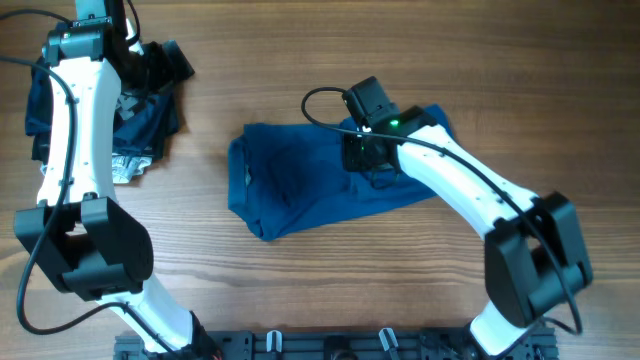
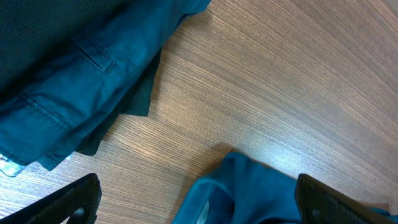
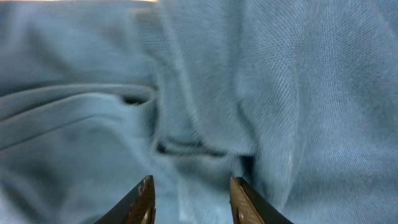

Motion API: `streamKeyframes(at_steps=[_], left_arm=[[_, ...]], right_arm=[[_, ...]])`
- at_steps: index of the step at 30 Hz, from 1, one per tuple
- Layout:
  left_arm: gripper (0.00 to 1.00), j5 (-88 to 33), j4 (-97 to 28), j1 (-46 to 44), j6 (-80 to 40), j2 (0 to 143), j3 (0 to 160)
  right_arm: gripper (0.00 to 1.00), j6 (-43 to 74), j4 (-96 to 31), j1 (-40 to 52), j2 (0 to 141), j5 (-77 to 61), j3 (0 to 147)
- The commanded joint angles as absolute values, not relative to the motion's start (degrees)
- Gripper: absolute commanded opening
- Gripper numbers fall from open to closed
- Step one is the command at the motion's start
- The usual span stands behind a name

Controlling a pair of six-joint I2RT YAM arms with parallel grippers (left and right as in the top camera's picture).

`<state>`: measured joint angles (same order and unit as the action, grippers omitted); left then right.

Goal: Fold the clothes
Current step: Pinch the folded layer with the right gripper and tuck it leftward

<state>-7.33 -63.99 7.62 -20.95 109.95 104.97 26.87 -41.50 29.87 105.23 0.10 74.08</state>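
My right gripper hung part-open over the polo shirt (centre of the desk), so closing risked pinching extra layers.

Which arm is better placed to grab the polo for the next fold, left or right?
Right, probably. The right gripper hangs over the polo, fingers apart just above its fabric. The left gripper, open, is off by the dark pile, away from the polo.
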Motion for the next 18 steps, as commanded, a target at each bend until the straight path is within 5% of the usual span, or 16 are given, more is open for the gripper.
streamKeyframes(at_steps=[1,7,8,11,12,18], left_arm=[[1.00,-7.81,-63.86,8.01,-21.69,110.69,105.23],[1.00,-7.81,-63.86,8.01,-21.69,110.69,105.23],[1.00,-7.81,-63.86,8.01,-21.69,110.69,105.23],[1.00,-7.81,-63.86,8.01,-21.69,110.69,105.23],[1.00,-7.81,-63.86,8.01,-21.69,110.69,105.23],[1.00,-7.81,-63.86,8.01,-21.69,110.69,105.23]], right_arm=[[0.43,30.22,-40.77,30.22,108.38,3.95,74.52],[0.62,30.17,-38.79,30.22,110.41,4.51,74.52],[0.58,30.17,-38.83,30.22,110.41,4.45,74.52],[0.19,30.00,-40.21,30.22,109.93,1.91,74.56],[0.14,29.95,-41.23,30.22,109.12,1.48,74.56],[0.28,24.62,-48.01,30.37,103.11,-2.35,74.56]])
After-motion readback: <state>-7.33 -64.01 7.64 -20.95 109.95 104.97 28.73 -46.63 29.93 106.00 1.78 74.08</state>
